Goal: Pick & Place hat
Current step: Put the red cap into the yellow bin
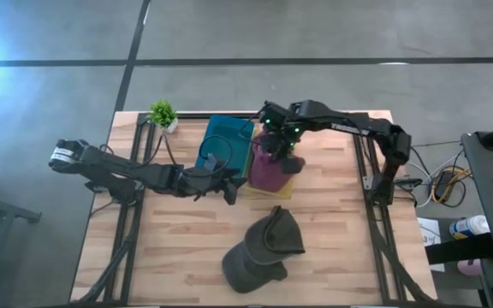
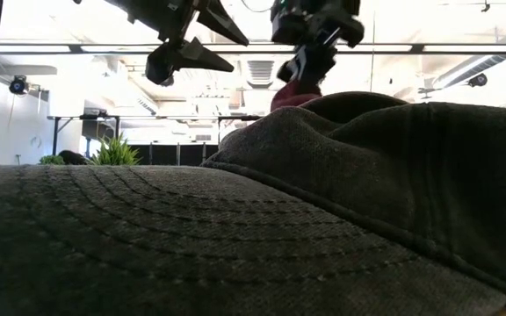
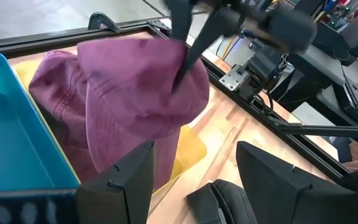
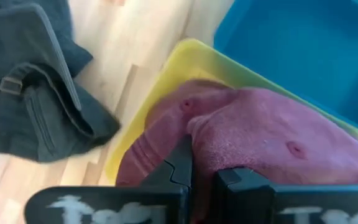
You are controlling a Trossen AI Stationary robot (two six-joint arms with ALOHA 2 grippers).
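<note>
A maroon hat [image 1: 268,171] hangs over a yellow tray [image 1: 282,190] beside a blue bin [image 1: 225,144]. My right gripper [image 1: 278,147] is above it, shut on its cloth. In the left wrist view the maroon hat [image 3: 129,93] droops from the right gripper's fingers [image 3: 185,59]. My left gripper [image 3: 194,180] is open in the air just to the left of the maroon hat and touches nothing; the high view shows my left gripper [image 1: 228,190] next to the tray. A grey hat [image 1: 264,250] lies flat on the table near its near edge. My right gripper pinches a raised fold of the maroon hat's crown [image 4: 219,149] between its two fingers, coming from above and pointing down. The hat hangs slack below the fingers, and its lower part [image 3: 104,162] reaches down into the yellow tray [image 4: 160,81].
A small potted plant [image 1: 163,114] stands at the far left corner. The grey hat [image 2: 323,193] fills the low view right before the camera. Bare wood lies left and right of the grey hat [image 4: 36,93]. Black frame rails run along both table sides.
</note>
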